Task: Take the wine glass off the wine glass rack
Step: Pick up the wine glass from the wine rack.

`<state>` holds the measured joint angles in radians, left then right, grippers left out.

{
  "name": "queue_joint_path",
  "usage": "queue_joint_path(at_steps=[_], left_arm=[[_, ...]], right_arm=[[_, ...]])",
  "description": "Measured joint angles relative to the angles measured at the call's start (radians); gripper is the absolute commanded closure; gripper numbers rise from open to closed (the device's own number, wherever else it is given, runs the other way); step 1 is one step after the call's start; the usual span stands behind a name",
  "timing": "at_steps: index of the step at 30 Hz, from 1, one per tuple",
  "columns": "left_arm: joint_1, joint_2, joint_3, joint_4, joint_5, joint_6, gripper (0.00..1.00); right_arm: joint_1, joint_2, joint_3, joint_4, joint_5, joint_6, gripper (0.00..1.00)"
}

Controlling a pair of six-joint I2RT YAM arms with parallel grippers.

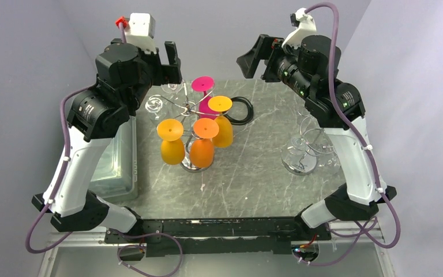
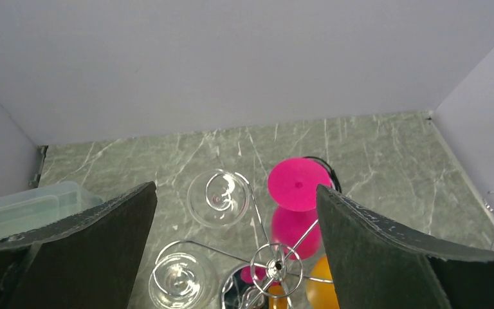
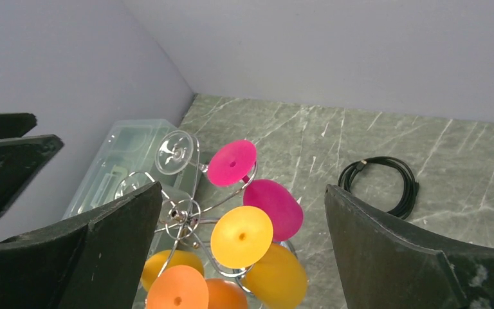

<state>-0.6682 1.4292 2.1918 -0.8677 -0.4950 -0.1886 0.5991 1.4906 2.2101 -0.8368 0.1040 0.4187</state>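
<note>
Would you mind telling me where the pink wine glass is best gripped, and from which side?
Grip the bowl of the pink wine glass, coming from the right, open side. It hangs upside down, foot atop the wires of the wine glass rack, so the bowl is free. The yellow wine glass crowds its near side, and its wire arm likely opens outward.

No writing, label, brand, number or sign can be read in any of the three views. Any small markings are too blurred to make out.
</note>
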Motion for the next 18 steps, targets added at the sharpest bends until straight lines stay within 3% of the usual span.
queue_joint_path(at_steps=[18], left_arm=[[0.0, -0.077, -0.122, -0.04, 0.012, 0.045, 0.01]], right_arm=[[0.128, 0.023, -0.085, -0.161, 0.132, -0.039, 0.0]])
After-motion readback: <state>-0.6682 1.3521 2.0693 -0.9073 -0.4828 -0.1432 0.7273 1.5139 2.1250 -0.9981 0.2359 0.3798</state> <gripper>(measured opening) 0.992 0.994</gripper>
